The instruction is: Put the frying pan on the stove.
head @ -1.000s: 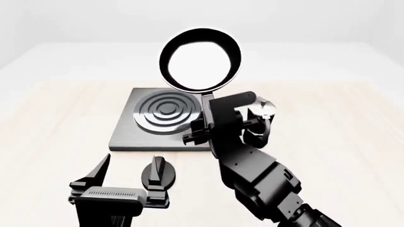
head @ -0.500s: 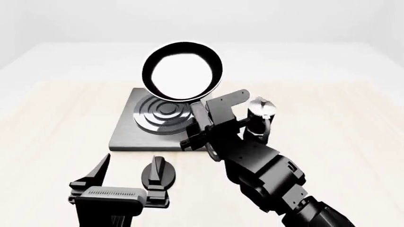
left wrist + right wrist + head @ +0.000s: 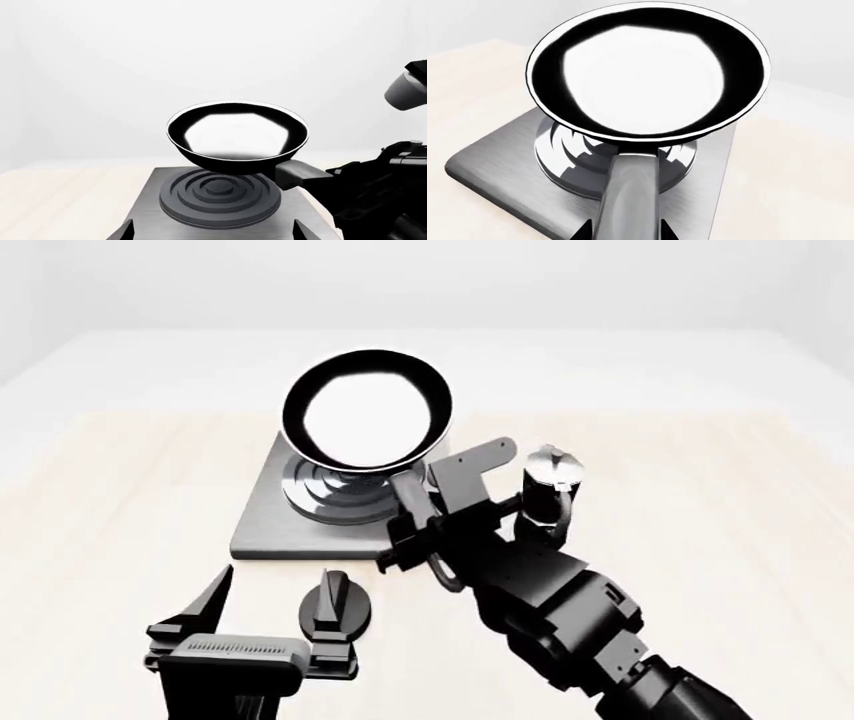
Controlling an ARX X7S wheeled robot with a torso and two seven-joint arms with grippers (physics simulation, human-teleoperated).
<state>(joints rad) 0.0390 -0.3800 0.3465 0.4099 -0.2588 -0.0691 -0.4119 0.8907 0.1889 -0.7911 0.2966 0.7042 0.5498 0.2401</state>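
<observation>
The right gripper (image 3: 424,502) pinches the handle of the frying pan (image 3: 368,424), which hangs just above the rings of the stove (image 3: 274,525) in the upper middle of the head view. The left gripper (image 3: 274,605), lower left, is spread with nothing in it.

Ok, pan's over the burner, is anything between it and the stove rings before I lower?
Nothing visible. The frying pan, held by the right gripper, hangs just above the stove with only open air under it. The moka pot stands off to the side.
</observation>
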